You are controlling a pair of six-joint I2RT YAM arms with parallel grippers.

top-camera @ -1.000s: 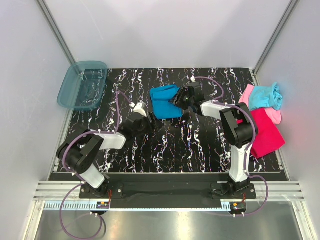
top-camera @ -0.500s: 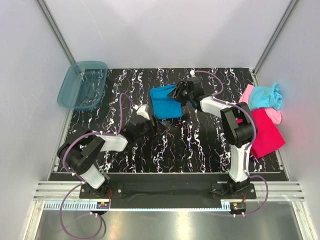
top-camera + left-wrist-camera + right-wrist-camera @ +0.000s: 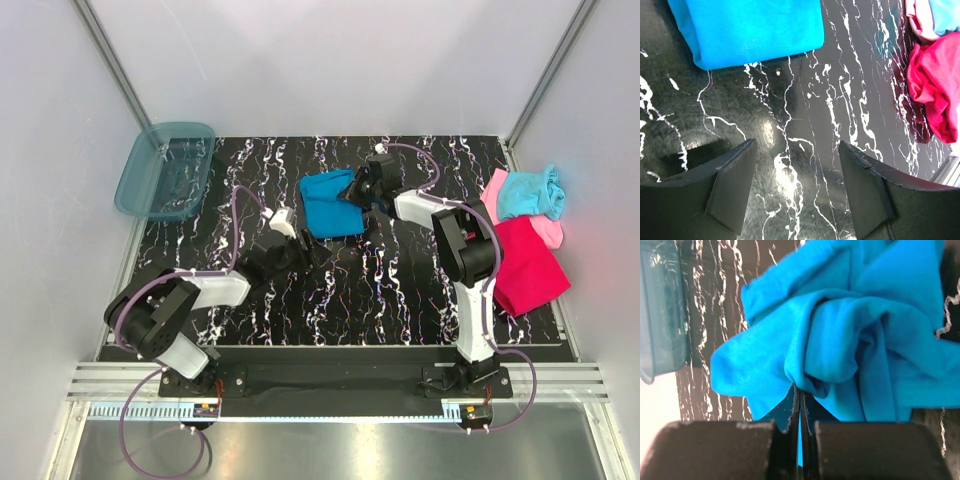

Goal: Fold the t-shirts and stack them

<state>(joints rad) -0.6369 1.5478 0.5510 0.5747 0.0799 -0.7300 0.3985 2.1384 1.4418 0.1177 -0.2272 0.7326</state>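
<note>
Starting at the far left: translucent teal plastic bin (image 3: 165,170), hanging over the far-left corner of the black, white-veined bench (image 3: 400,290).

Next, left gripper (image 3: 308,250), low over the bench just on the near side of the blue t-shirt, not touching it. Fingers (image 3: 732,192) spread wide in the left wrist view, bare bench between them and nothing held.

Next, blue t-shirt (image 3: 330,205), at the middle of the bench toward the far edge. Near-left portion lying flat with a smooth folded edge. Right portion gathered into loose bunched folds where pinched.

Next, right gripper (image 3: 358,190), at the right edge of the blue t-shirt. Fingers (image 3: 840,450) pressed together in the right wrist view, nipping a small fold of the blue cloth. Bin visible past the cloth at the left of that view.

Last, at the right edge of the bench, well apart from the blue t-shirt, three more:
- light pink t-shirt (image 3: 495,188), crumpled, partly under the other two.
- light aqua t-shirt (image 3: 535,192), bunched, resting on top of the pink one at the far side.
- magenta-red t-shirt (image 3: 530,268), spread loosely on the near side, touching the pink one and reaching past the bench edge.
</note>
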